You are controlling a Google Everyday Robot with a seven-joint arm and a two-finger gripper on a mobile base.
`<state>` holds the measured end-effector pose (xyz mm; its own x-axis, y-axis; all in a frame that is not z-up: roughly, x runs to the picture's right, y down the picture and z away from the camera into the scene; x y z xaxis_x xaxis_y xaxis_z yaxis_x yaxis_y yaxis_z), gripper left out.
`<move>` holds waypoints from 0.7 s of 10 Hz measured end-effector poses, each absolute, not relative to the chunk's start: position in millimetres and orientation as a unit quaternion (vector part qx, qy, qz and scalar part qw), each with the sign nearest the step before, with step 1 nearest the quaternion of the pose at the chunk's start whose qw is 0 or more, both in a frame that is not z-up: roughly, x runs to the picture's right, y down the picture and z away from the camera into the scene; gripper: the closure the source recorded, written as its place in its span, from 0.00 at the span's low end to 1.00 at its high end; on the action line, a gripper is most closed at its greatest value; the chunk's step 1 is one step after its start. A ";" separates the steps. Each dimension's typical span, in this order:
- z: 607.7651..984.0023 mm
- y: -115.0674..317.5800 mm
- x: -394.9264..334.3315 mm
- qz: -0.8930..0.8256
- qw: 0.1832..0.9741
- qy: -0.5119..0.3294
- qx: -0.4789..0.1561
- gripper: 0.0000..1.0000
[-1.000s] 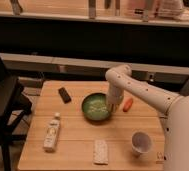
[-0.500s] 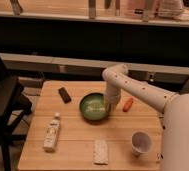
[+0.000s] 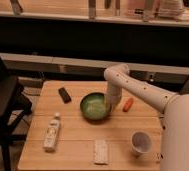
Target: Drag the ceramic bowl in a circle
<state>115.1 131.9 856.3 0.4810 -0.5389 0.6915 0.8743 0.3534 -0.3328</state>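
Observation:
The ceramic bowl is a round, shallow dark-green bowl with a paler speckled green inside. It sits on the wooden table near the middle. My white arm comes in from the right and bends down over the bowl's right rim. My gripper points down at that right rim, touching or just inside it.
A small white cup stands at the front right. An orange carrot-like item lies right of the bowl. A black object lies back left, a white bottle front left, a pale packet at the front. A dark chair stands left.
The bowl and my gripper have barely moved. The other objects have not moved.

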 end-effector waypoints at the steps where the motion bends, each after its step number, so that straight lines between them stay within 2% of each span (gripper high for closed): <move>1: 855.1 132.3 113.2 -0.445 0.789 -0.240 -0.351 0.96; 7: 854.8 132.0 111.5 -0.416 0.797 -0.246 -0.362 0.96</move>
